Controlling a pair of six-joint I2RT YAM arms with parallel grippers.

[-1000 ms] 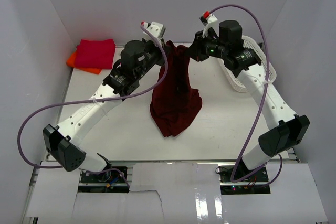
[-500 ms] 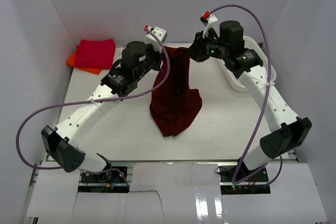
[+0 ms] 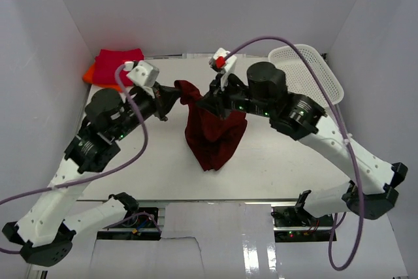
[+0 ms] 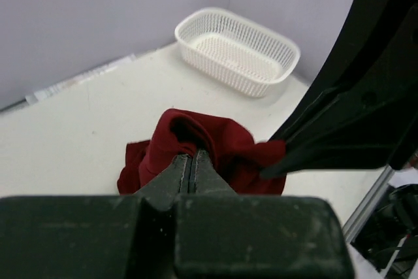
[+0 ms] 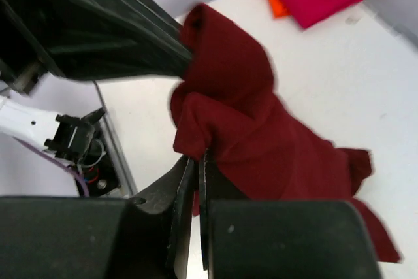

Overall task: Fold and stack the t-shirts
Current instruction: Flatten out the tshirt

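- The dark maroon cloth t-shirt [image 3: 212,134] hangs bunched over the middle of the white table [image 3: 281,158], with its lower folds resting on the surface.
- The left gripper [image 3: 177,91] is clamped tight on one raised fold at the top of it.
- The right gripper [image 3: 209,104] is pinched closed on another fold just beside the first.
- A crimson-red shirt [image 3: 119,63], folded, lies on an orange shirt [image 3: 90,74] in the far left corner.
- A white plastic mesh basket [image 3: 307,68] sits at the far right.

We see a white counter [image 3: 261,161]. At ten o'clock an orange shirt [image 3: 88,74] lies on it under a crimson shirt [image 3: 117,63]. At two o'clock stands a white mesh basket [image 3: 313,70]. At centre, the maroon shirt [image 3: 212,138] rests its lower end.
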